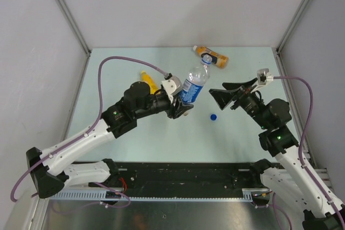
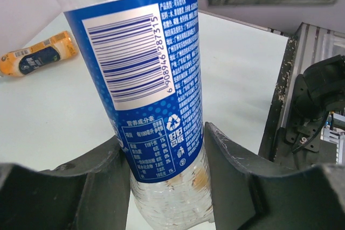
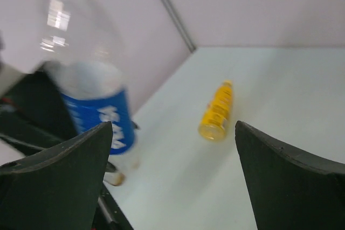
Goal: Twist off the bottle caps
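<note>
Jaws of left gripper [image 1: 180, 107]: clench the clear bottle [image 1: 193, 85] low on its blue label, with one dark finger pressed to each side. Clear bottle: leans with its neck toward the far right; cannot tell whether its base touches the table [image 1: 242, 133]. Jaws of right gripper [image 1: 223, 96]: stand released and wide apart, grasp nothing, and face the clear bottle from near its right side. Blue cap [image 1: 213, 116]: lies loose on the table between the two grippers, near the clear bottle's base and apart from both sets of fingers. Yellow bottle [image 1: 148, 82]: lies on its side just behind the left gripper's wrist, partly hidden in the top view. Orange bottle [image 1: 212, 56]: lies on its side at the far edge, well apart from both grippers, with its white cap [image 1: 196, 48] on and pointing left.
</note>
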`<act>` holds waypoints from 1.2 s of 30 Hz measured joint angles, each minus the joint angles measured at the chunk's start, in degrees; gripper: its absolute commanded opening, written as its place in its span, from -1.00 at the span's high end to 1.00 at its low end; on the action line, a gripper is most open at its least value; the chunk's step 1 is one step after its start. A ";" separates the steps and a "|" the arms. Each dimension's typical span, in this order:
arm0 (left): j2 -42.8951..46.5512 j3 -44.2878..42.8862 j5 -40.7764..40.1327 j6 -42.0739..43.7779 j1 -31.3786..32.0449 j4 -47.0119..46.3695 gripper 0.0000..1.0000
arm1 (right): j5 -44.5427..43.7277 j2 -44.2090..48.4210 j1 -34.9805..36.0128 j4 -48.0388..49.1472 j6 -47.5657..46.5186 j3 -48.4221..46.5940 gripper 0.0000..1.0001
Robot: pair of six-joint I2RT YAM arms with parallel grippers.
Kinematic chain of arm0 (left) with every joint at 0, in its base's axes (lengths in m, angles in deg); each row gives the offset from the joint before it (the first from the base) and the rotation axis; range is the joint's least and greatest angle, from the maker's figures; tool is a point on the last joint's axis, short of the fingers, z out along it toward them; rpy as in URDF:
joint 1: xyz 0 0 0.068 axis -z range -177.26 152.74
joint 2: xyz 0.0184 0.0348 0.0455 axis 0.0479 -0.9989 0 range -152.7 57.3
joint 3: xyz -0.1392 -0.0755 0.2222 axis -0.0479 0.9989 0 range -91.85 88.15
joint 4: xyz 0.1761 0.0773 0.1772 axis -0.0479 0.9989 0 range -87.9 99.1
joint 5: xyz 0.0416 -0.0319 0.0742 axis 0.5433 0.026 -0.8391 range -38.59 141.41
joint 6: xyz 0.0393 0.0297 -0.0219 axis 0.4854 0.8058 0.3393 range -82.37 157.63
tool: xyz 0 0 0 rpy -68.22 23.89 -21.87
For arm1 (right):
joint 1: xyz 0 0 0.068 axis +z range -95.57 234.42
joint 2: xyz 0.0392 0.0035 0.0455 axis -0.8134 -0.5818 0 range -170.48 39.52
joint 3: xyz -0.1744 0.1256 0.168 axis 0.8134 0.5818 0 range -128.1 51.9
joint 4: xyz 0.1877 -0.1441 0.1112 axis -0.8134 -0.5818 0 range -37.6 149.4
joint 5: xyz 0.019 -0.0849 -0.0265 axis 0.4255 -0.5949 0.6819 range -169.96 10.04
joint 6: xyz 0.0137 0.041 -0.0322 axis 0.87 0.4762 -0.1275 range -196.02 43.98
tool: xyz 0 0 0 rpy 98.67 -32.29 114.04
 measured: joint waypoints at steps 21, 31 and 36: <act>-3.02 0.00 3.69 1.27 4.96 0.04 1.00 | 8.13 -3.26 0.00 16.61 10.10 -4.50 -0.75; -4.15 0.00 4.87 2.23 6.49 0.44 1.00 | 7.10 -4.28 0.02 16.90 11.56 -5.62 0.56; -4.24 0.00 4.46 2.12 6.54 0.61 0.85 | 7.04 -4.33 0.00 16.50 10.62 -5.64 0.98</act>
